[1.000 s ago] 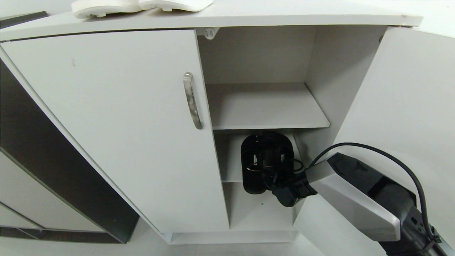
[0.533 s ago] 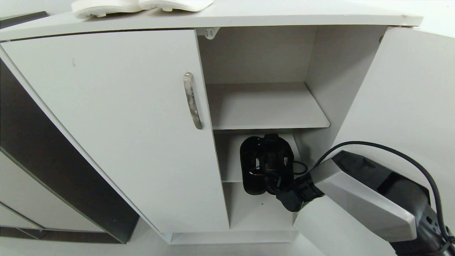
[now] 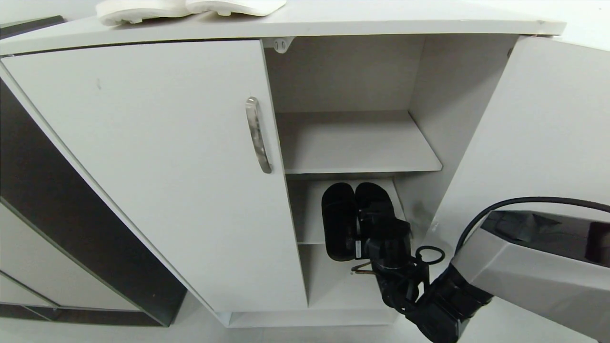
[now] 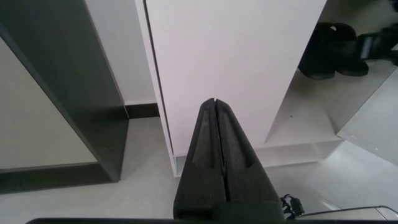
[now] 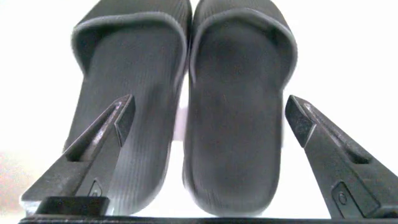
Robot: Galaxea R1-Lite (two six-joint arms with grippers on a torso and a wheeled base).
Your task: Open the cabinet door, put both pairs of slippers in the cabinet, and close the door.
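The cabinet (image 3: 333, 24) stands with its right door (image 3: 538, 133) swung wide and its left door (image 3: 143, 157) shut, the metal handle (image 3: 258, 135) upright along that door's inner edge. Inside the open half, the upper shelf (image 3: 357, 143) is bare white board.

One level down, on the second shelf (image 3: 310, 224), there they are: the black slippers (image 3: 339, 219), side by side, toes pointing into the cabinet. The heel of the left one hangs out past the shelf's front edge.

The right pincer (image 3: 381, 228) sits right at those heels, its arm coming in low from the right, in front of the open door. From the right wrist view the picture is plain: the right pincer (image 5: 209, 109) is spread wide, one finger out beyond the right black slipper and the other in front of the left one, gripping nothing. The finger on one side looks close against the outer edge of a slipper, though I can't say for sure whether it touches.

The other pair, the white slippers (image 3: 190, 7), lies up on the cabinet's top board at the back, above the shut door.

Over on the other side, the left pincer (image 4: 214, 109) has its two fingers pressed flat together with nothing between them. It is held low in front of the shut left door, above the floor. From that wrist view, the black slippers (image 4: 333, 50) show on their shelf off to the side.
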